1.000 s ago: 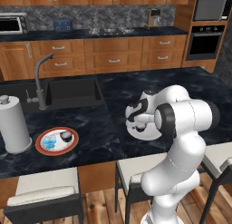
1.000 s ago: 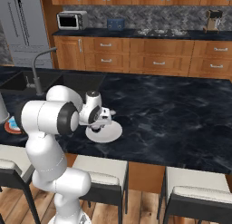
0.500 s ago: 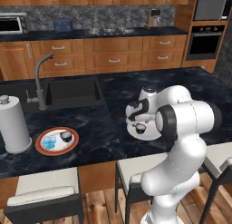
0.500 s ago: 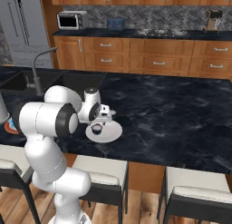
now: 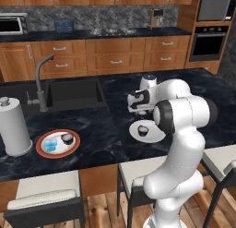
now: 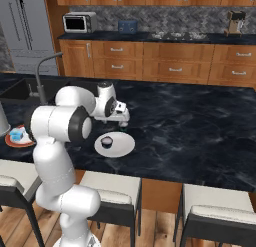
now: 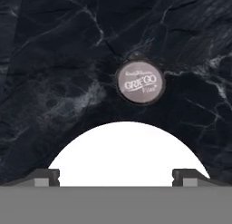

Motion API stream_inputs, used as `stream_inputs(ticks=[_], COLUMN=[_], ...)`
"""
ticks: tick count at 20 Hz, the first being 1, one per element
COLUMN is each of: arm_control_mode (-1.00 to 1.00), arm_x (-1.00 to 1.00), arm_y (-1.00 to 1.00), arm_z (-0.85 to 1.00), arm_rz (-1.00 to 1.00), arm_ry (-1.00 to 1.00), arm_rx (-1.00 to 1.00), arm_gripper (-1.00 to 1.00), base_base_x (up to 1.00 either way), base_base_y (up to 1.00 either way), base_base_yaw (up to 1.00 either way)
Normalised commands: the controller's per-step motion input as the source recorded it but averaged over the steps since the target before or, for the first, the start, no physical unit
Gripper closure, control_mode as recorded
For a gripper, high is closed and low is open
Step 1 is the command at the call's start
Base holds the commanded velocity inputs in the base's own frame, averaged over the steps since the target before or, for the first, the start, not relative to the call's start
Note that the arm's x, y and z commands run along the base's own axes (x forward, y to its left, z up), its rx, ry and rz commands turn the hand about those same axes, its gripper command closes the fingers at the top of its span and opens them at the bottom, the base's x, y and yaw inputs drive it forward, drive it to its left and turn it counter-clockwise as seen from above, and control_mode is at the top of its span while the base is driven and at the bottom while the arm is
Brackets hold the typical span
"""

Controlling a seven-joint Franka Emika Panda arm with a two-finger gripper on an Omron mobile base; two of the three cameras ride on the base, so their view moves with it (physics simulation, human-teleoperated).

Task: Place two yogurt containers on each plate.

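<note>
A dark marble desk point(image 5: 106, 135) carries a plain white plate point(image 5: 154, 131) near its front edge. One pale-topped yogurt cup point(image 5: 143, 129) sits on that plate. Another yogurt cup point(image 7: 139, 82), its printed lid facing up, rests on the bare desk just beyond the plate's rim. The tool point(image 7: 116, 175) hovers above the plate, its fingers spread wide and holding nothing. Well to the left of the white plate lies an orange-rimmed plate point(image 5: 44, 150) with a light blue cup point(image 5: 51, 144) and what looks like a dark-topped cup point(image 5: 67, 138).
</note>
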Motion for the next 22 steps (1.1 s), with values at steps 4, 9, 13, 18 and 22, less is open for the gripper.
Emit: stream_inputs(ticks=[4,9,13,18,22], arm_control_mode=[-1.0,-1.0,-1.0,-1.0,-1.0], arm_x=[0.53,0.19,0.23,0.36,0.14], arm_y=[-0.31,-0.28,0.01,0.02,0.02], arm_z=[-0.31,-0.57,-0.01,-0.18,-0.22], arm_rz=[-0.01,0.0,0.0,0.0,0.0], arm_ry=[0.04,0.0,0.0,0.01,0.0], arm_rx=[0.08,0.12,0.0,0.0,0.0], arm_gripper=[-1.0,-1.0,-1.0,-1.0,-1.0], base_base_x=[0.0,0.0,0.0,0.0,0.0], base_base_y=[0.0,0.0,0.0,0.0,0.0], base_base_yaw=[0.0,0.0,0.0,0.0,0.0])
